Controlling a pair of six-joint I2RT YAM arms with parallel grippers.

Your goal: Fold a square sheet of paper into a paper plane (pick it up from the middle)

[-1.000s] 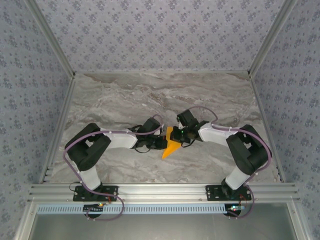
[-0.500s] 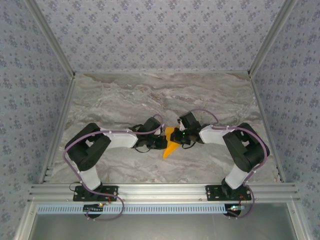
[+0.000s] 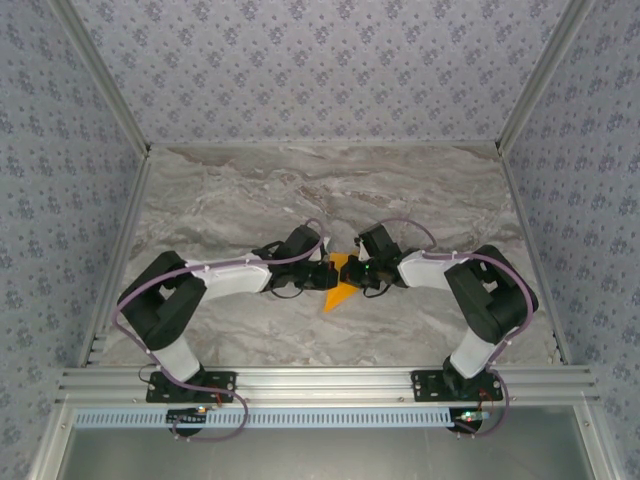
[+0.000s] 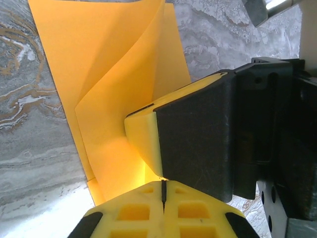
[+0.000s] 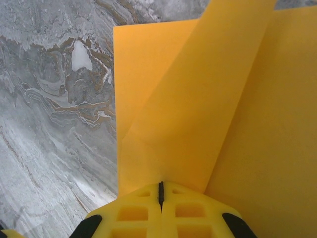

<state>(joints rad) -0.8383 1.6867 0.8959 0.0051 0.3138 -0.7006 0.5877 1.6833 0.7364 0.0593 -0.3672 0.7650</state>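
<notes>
One orange paper plane, partly folded, is seen from above as a pointed dart at the middle of the marble table, between two grippers. Its raised flap and creases are shown by the wrist views. The right gripper is closed on the flap's base. The left gripper is closed at the paper's edge; a pinch cannot be told. From above, the left gripper and the right gripper are seen almost meeting.
</notes>
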